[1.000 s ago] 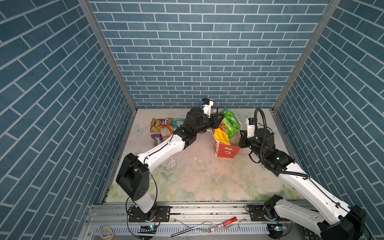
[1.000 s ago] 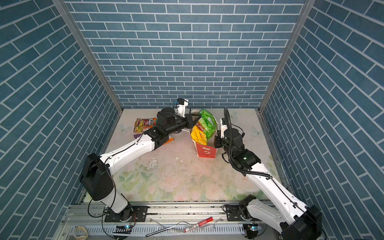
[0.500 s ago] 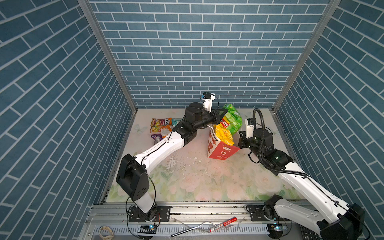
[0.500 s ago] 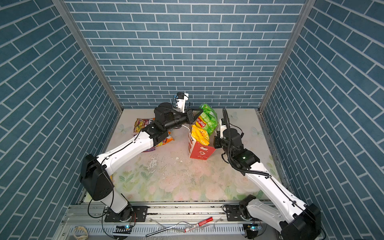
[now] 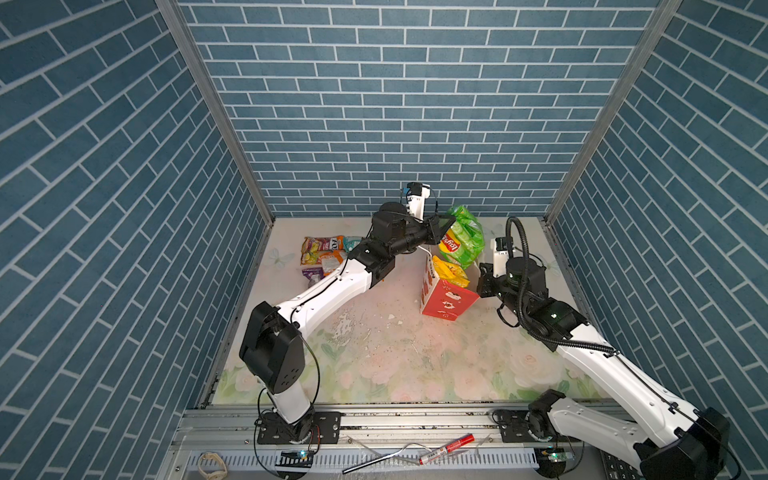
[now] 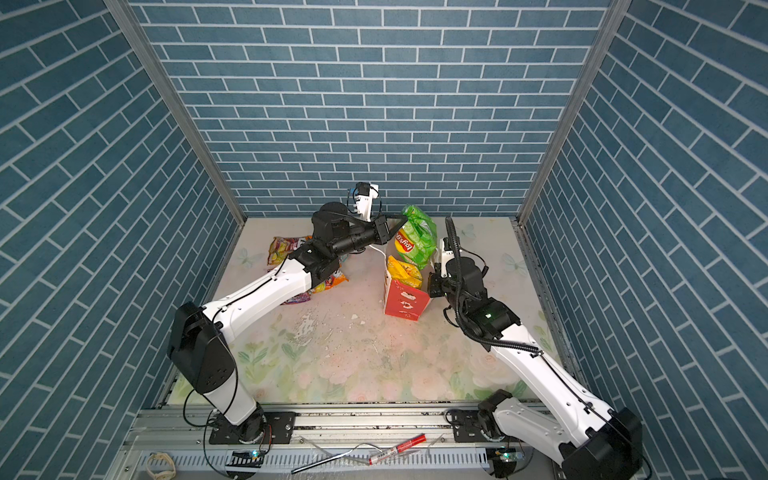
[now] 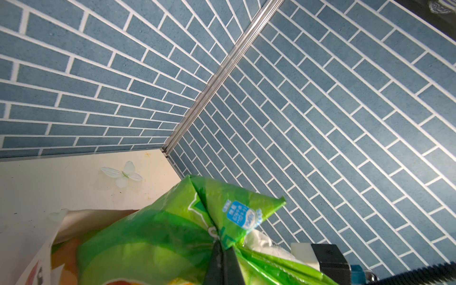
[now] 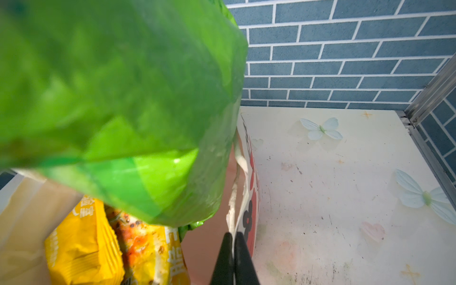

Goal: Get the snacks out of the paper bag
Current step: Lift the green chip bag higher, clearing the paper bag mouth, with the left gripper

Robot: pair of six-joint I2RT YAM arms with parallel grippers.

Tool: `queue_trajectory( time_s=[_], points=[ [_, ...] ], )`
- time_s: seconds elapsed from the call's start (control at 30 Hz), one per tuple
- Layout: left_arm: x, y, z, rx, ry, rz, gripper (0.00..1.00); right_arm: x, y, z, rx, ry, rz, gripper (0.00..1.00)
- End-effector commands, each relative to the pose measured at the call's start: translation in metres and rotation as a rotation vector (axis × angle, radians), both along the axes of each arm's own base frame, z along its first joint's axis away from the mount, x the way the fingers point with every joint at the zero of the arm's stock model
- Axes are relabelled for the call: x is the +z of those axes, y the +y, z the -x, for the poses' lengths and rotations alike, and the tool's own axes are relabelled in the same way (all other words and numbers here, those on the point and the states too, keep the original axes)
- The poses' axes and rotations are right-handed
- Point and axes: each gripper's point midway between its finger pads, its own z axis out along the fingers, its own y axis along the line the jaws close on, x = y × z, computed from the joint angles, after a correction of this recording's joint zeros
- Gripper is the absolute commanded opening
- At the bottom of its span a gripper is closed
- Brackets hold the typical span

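Green Lay's chip bag [image 5: 464,241] hung at the mouth of the tilted paper bag [image 5: 446,301], held by its top.
Its long axis ran from the left gripper [image 7: 221,246], jaws clamped on the crimped top, down to the mouth beside the yellow bag [image 8: 84,241] inside. The right gripper [image 8: 233,238] pinched the paper bag's rim on the side away from the left arm, so the pull likely went up and left.

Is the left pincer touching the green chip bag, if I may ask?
Touching: the left wrist view shows the left pincer shut on the green chip bag.
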Motion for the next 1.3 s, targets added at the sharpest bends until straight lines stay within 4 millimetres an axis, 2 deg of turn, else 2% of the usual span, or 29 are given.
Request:
queue_trajectory(
  time_s=[0.0, 0.2, 0.5, 1.27],
  points=[
    [0.038, 0.002, 0.000, -0.015, -0.082, 0.070, 0.00, 0.016, -0.002, 0.000, -0.012, -0.028, -0.023, 0.00],
    [0.054, 0.004, -0.001, -0.020, -0.109, 0.089, 0.00, 0.017, -0.001, 0.000, -0.011, -0.029, -0.026, 0.00],
    [0.058, 0.004, 0.000, -0.028, -0.114, 0.097, 0.00, 0.021, -0.003, 0.001, -0.013, -0.035, -0.029, 0.00],
    [0.097, 0.008, 0.005, -0.061, -0.164, 0.159, 0.00, 0.024, -0.003, -0.001, -0.023, -0.036, -0.020, 0.00]
  ],
)
